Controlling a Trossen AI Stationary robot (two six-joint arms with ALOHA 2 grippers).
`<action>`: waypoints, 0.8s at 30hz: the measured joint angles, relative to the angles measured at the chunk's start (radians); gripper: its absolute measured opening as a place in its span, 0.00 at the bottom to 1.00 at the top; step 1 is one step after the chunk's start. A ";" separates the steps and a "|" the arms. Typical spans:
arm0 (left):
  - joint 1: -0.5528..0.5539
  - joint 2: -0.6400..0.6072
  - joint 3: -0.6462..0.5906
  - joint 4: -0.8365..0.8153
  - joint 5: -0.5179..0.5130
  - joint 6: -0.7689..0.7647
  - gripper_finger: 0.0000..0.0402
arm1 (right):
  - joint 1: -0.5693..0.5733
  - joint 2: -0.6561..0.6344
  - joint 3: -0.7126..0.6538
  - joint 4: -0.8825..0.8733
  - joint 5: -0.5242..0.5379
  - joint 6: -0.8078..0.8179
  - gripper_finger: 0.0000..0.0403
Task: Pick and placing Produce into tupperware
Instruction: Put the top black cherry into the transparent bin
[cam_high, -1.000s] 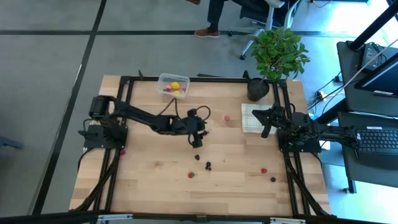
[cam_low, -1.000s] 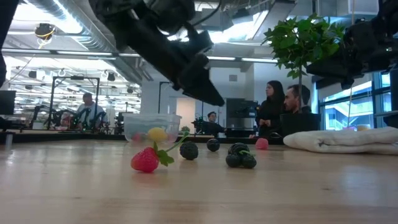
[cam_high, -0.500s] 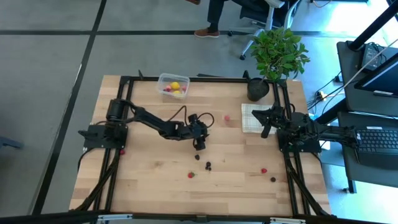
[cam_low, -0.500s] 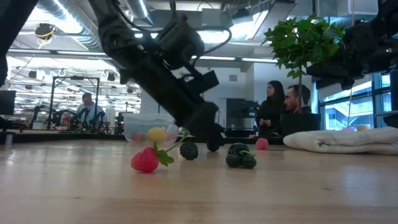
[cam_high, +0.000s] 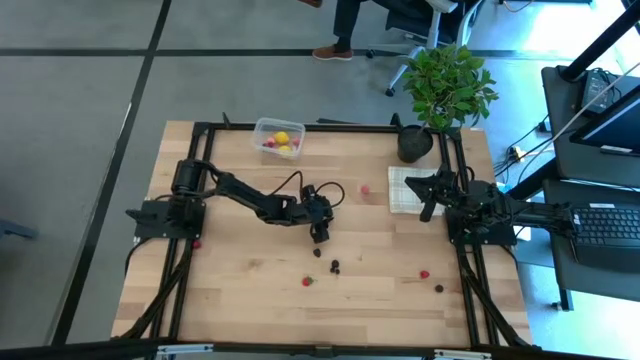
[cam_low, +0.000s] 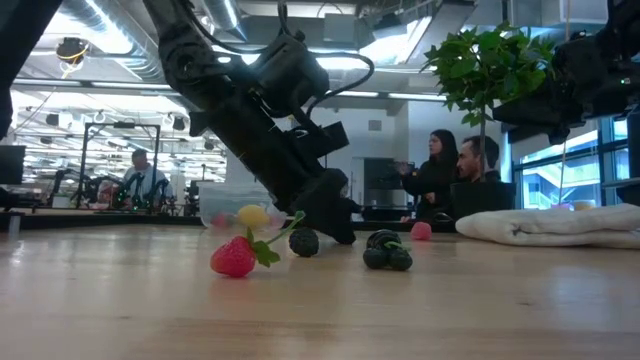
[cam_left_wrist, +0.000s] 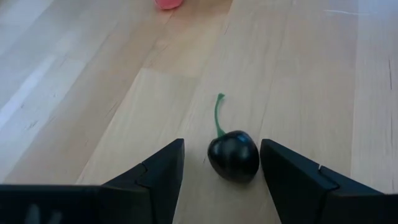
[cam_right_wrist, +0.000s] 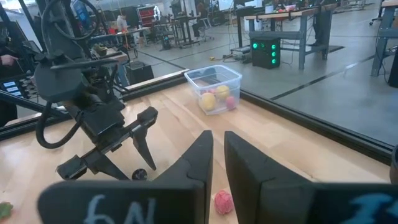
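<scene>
Two left gripper (cam_left_wrist: 221, 165) fingers (cam_left_wrist: 155, 177) astride dark cherry (cam_left_wrist: 234, 155); tabletop-low.

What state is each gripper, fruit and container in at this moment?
Left gripper: open, astride a dark cherry, not closed on it.
Right gripper: shut, empty, over the cloth.
Tub: open, holding some fruit.
Strawberry: loose on the table.

To my far right a potted plant (cam_high: 443, 95) stands beside a white cloth (cam_high: 404, 190); two people (cam_low: 452, 170) sit beyond the table.
</scene>
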 joint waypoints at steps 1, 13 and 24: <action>0.000 0.000 0.000 0.006 0.000 0.000 0.51 | 0.000 0.000 0.000 0.000 0.000 0.000 0.11; 0.000 0.001 -0.002 0.015 0.009 0.003 0.43 | 0.000 0.000 0.000 0.000 0.000 0.000 0.11; 0.001 0.002 -0.002 0.024 0.007 0.003 0.23 | 0.000 0.000 0.000 0.000 0.000 0.000 0.11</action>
